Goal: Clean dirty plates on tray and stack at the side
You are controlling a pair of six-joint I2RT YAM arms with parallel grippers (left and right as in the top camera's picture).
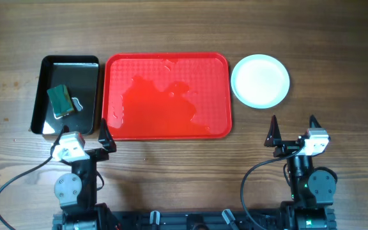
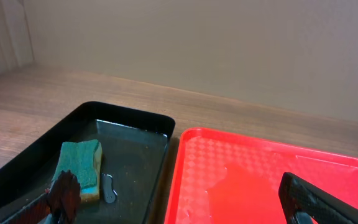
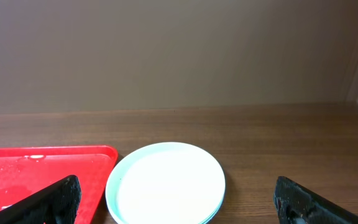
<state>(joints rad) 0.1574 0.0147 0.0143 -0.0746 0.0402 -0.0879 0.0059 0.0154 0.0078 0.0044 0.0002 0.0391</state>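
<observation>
The red tray lies mid-table with a wet patch and no plates on it; it also shows in the left wrist view and the right wrist view. The pale plates sit stacked on the wood just right of the tray, with clean white tops. My left gripper hangs open near the tray's front left corner, holding nothing. My right gripper stands open in front of the plate stack, apart from it and holding nothing.
A black tray with shallow water lies left of the red one. In it rests a green and yellow sponge, also seen from the left wrist. Bare wood surrounds everything; cables trail by both arm bases.
</observation>
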